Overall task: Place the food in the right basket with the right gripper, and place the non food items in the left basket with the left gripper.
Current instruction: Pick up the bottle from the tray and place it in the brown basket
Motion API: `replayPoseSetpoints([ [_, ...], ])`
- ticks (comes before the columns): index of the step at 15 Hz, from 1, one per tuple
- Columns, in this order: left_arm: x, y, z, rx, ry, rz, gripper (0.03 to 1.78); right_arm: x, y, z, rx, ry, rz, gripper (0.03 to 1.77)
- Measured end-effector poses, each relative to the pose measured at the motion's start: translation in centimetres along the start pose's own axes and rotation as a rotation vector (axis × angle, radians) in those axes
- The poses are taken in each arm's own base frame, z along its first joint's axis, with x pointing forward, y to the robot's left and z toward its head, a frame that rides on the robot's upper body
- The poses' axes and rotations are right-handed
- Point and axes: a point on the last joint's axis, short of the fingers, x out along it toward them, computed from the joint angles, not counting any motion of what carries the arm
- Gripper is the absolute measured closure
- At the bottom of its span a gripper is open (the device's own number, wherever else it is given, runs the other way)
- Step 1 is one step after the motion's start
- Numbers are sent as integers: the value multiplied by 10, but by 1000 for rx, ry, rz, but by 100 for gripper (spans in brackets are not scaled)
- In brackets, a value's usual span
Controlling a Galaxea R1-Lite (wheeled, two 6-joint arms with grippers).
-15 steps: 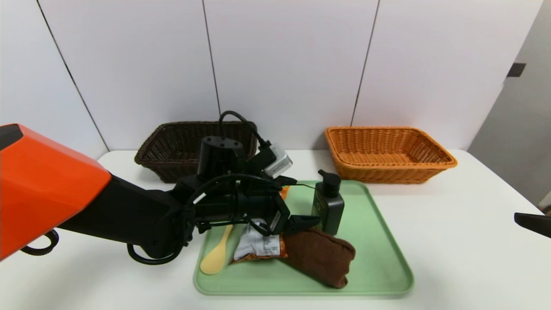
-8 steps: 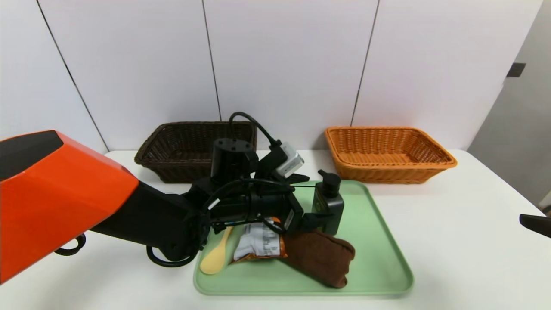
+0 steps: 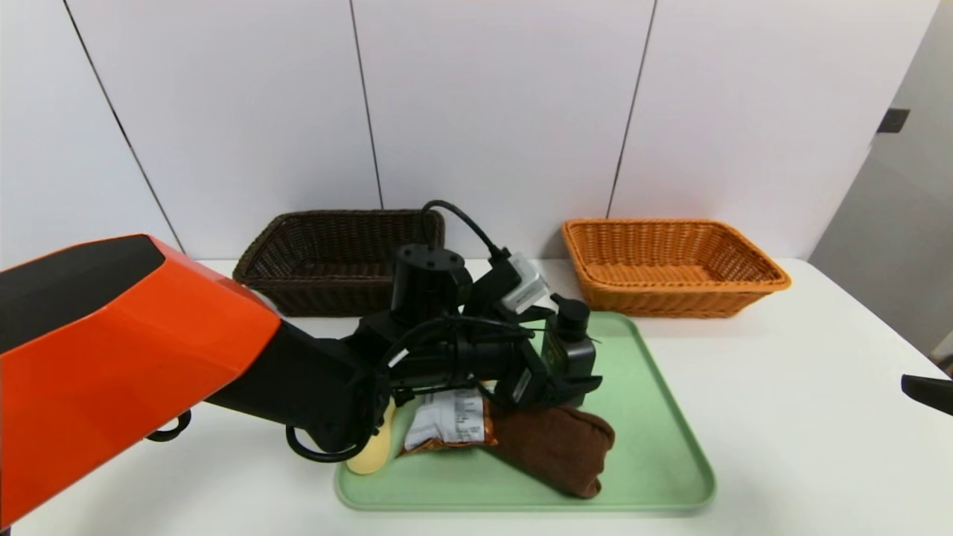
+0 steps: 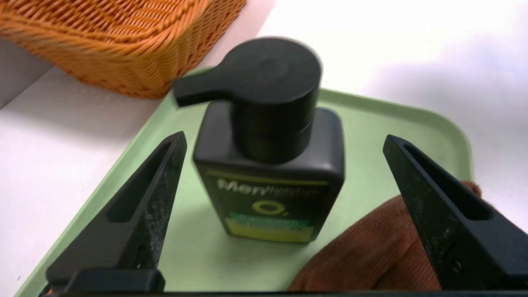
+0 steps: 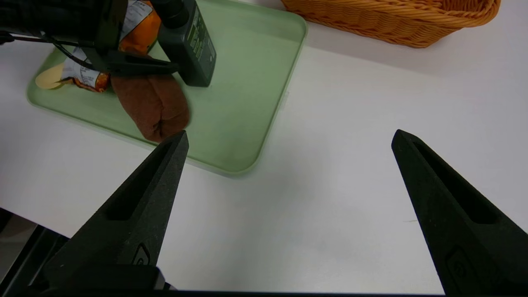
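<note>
The dark pump bottle with a green label stands upright at the back of the green tray. My left gripper is open, with one finger on each side of the bottle's upper body, not touching it. The folded brown cloth lies in front of the bottle. The food, an orange and white snack packet, lies beside the cloth. The yellow spoon is partly hidden under my left arm. My right gripper hangs open over bare table, right of the tray.
The dark brown left basket stands at the back left. At the back right stands the orange-tan right basket. Both are beyond the tray, against the white wall. My left arm crosses the tray's left side.
My left arm has moved rightward across the tray, bringing its open fingers round the pump bottle. The right gripper has hardly moved.
</note>
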Motion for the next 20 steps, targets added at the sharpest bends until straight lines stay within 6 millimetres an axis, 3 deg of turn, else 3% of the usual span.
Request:
replayPoseSetpoints([
  [11, 28, -2, -6, 15, -10, -29, 12, -1, 0, -1, 0, -2, 0, 10],
  [14, 29, -1, -8, 12, -7, -26, 63, -1, 0, -2, 0, 1, 3, 10],
  [20, 29, 0, -2, 20, -27, -17, 69, -1, 0, -3, 1, -1, 1, 10],
])
